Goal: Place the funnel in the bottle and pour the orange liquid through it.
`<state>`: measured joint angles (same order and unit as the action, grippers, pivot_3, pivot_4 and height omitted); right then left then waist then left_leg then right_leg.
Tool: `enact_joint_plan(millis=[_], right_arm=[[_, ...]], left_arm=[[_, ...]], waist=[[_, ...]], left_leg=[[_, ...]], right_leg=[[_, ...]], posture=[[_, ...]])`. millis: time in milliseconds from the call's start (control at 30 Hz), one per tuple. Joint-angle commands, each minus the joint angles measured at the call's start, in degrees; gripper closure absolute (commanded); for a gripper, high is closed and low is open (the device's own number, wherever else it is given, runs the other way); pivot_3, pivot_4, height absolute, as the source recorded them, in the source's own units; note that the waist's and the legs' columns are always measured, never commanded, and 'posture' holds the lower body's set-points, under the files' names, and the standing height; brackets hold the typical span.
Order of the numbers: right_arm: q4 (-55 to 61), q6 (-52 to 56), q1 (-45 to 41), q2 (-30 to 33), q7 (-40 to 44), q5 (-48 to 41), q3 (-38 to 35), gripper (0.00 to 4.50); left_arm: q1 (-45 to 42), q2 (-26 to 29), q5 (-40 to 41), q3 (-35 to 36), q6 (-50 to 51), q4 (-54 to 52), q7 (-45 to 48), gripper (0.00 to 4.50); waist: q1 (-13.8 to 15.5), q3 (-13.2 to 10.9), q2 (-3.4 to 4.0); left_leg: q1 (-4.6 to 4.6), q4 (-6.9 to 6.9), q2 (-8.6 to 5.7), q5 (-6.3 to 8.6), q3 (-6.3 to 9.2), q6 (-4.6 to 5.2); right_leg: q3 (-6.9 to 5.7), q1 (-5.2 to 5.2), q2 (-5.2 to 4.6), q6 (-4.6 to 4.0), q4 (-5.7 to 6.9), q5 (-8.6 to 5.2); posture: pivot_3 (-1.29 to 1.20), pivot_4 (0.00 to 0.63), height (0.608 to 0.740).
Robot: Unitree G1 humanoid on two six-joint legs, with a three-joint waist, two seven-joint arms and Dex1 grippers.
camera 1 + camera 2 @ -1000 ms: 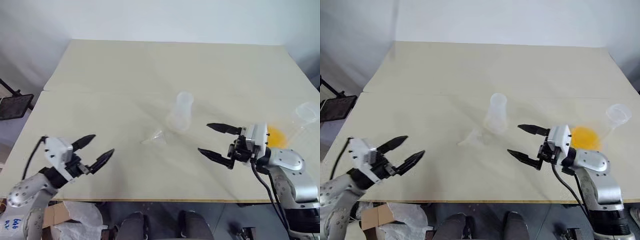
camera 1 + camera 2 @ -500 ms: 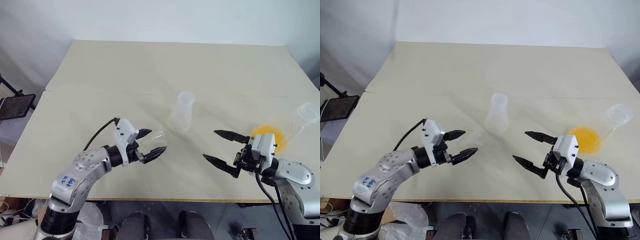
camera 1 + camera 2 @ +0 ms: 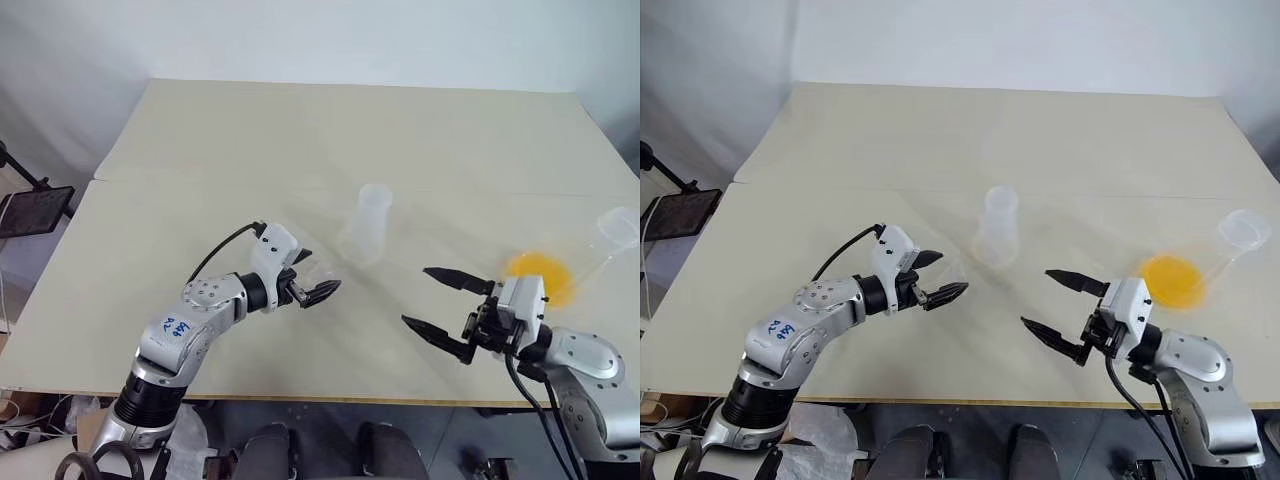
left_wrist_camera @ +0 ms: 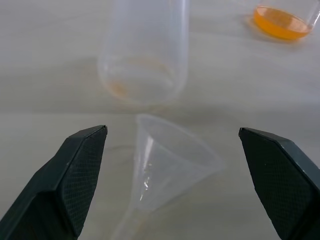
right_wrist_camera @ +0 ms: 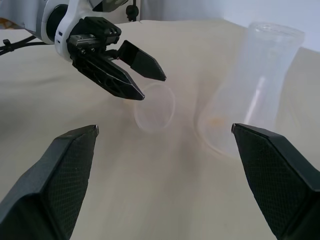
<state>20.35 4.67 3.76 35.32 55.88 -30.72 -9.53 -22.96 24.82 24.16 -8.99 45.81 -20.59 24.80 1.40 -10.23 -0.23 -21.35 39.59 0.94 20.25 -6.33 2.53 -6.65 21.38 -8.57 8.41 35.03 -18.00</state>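
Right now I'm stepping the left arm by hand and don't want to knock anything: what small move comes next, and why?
Probably ease the left tool slightly forward, then close on the funnel. The funnel lies on its side on the table, between the open fingers but not yet gripped. The bottle stands upright just beyond it, so keep the advance short.

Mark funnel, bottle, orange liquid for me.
funnel point(image 4: 172, 162): left wrist view, on the cone wall.
bottle point(image 3: 368, 228): left eye view, on its clear body.
orange liquid point(image 3: 1170, 281): right eye view, middle of the pool.
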Motion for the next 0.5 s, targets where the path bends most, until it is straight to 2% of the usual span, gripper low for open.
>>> enact_joint_plan(millis=[33,300,500], right_arm=[[2.1,0.05,0.13,-0.56,-0.58,-0.83,0.06,0.0],[0.79,0.08,-1.85,-1.11,-0.16,-0.59,1.3,0.0],[0.05,-0.19,-2.58,-1.67,-0.16,-0.26,2.23,0.0]], left_arm=[[0.86,1.0,-0.71,1.3,0.3,-2.19,0.24,0.02],[5.69,6.85,-0.16,5.54,0.55,-5.07,2.07,0.02],[7.59,6.92,1.02,7.49,-1.45,-5.64,3.85,0.02]], waist=[[0.03,0.0,0.0],[-0.09,0.0,0.0],[0.07,0.0,0.0]], left_leg=[[0.0,0.0,0.0,0.0,0.01,0.0],[0.0,-0.01,0.03,0.0,-0.01,0.0],[-0.01,0.0,0.0,0.0,0.02,0.0]], right_leg=[[0.0,0.0,0.0,0.0,0.0,0.0],[0.01,0.03,0.0,-0.01,0.01,0.0],[0.02,0.01,-0.04,0.0,0.0,0.0]], posture=[[0.0,0.15,0.74],[0.0,0.15,0.74],[0.0,0.15,0.74]])
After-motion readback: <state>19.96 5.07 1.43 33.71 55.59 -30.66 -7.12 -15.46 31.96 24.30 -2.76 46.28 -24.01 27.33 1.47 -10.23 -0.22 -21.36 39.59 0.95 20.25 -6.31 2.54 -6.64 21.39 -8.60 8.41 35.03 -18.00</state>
